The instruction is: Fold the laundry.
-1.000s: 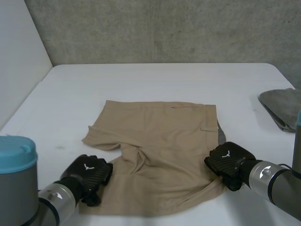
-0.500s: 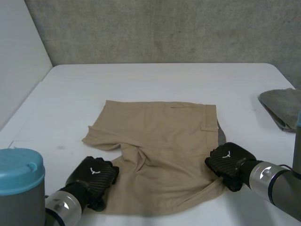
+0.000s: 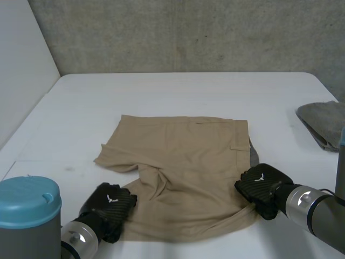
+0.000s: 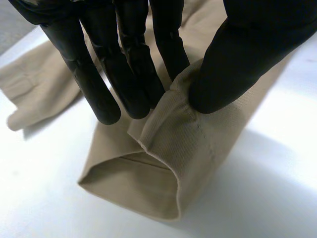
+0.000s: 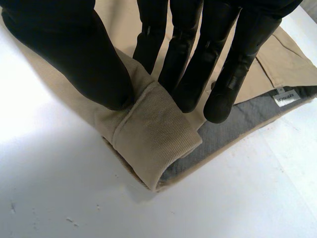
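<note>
Tan shorts (image 3: 183, 167) lie flat in the middle of the white table (image 3: 161, 89). My left hand (image 3: 110, 208) is at their near left corner, thumb (image 4: 233, 69) and fingers (image 4: 131, 74) pinching the hem of the shorts (image 4: 168, 148), which stands up in a fold. My right hand (image 3: 261, 186) is at the near right corner, its thumb (image 5: 84, 54) and fingers (image 5: 198, 69) pinching the rolled edge of the shorts (image 5: 148, 134), with the grey inner lining (image 5: 233, 129) showing beside it.
A grey folded cloth (image 3: 323, 124) lies at the table's right edge. A concrete wall (image 3: 188, 32) stands behind the table and a white panel (image 3: 21, 70) rises along its left side.
My left hand has slid further onto the near left corner of the shorts and closed on the hem. The right hand has kept its grip and place.
</note>
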